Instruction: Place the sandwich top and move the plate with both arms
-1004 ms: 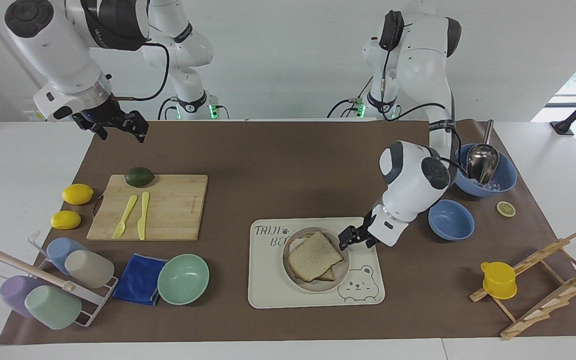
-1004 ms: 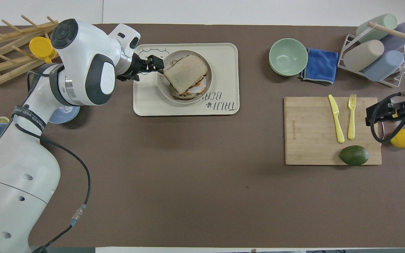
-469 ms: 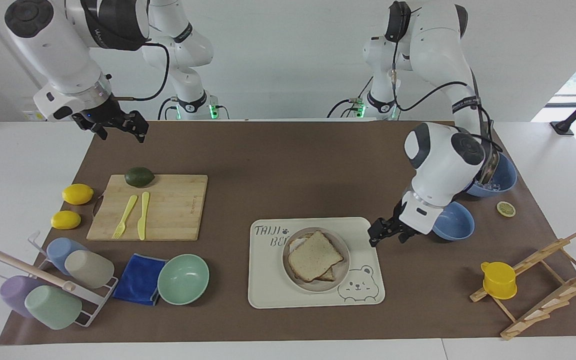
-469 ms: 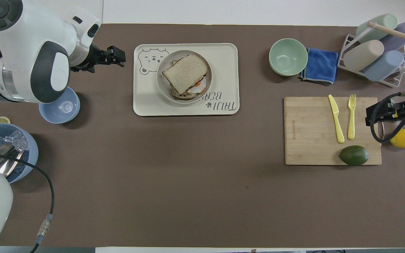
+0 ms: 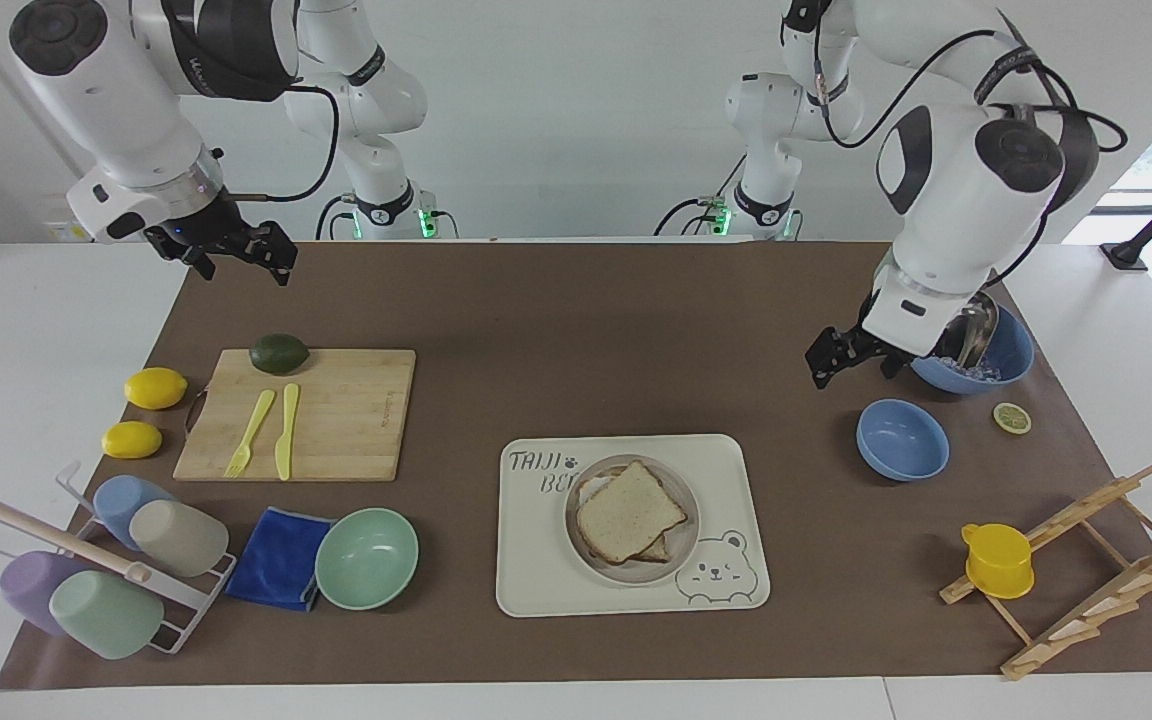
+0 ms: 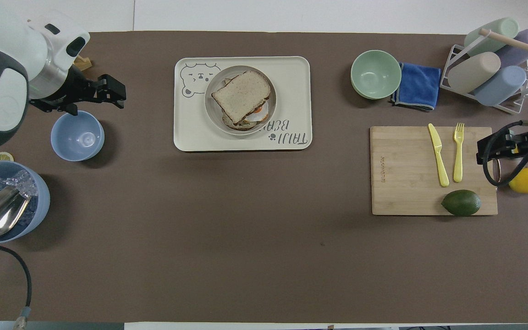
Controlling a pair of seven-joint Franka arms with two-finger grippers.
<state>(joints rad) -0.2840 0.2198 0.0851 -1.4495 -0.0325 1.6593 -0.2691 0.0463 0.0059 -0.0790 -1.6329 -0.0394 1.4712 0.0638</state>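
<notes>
The sandwich top (image 5: 629, 510) (image 6: 242, 95), a pale slice with a brown crust, lies on the stacked sandwich on the round cream plate (image 5: 684, 547) (image 6: 211, 108). A bit of fried egg shows under it in the overhead view. My left gripper (image 5: 822, 367) (image 6: 112, 91) hangs open and holds nothing. It is up over the mat by the small blue bowl (image 5: 902, 438) (image 6: 77, 135), well clear of the plate. My right gripper (image 5: 274, 256) (image 6: 485, 153) waits, open and holding nothing, raised over the cutting board's edge at the right arm's end.
The plate sits on a cream tray (image 5: 536, 580) (image 6: 291, 73) with a bear drawing. A mint bowl (image 5: 366, 558), blue cloth and cup rack (image 5: 106, 570) lie toward the right arm's end. The cutting board (image 5: 346, 420) carries cutlery and an avocado. A large blue bowl (image 5: 1011, 362) holds ice and a scoop.
My left gripper has drawn away from the sandwich top's edge, rising toward the left arm's end of the table. The slice stays on the plate. The right arm has not moved.
</notes>
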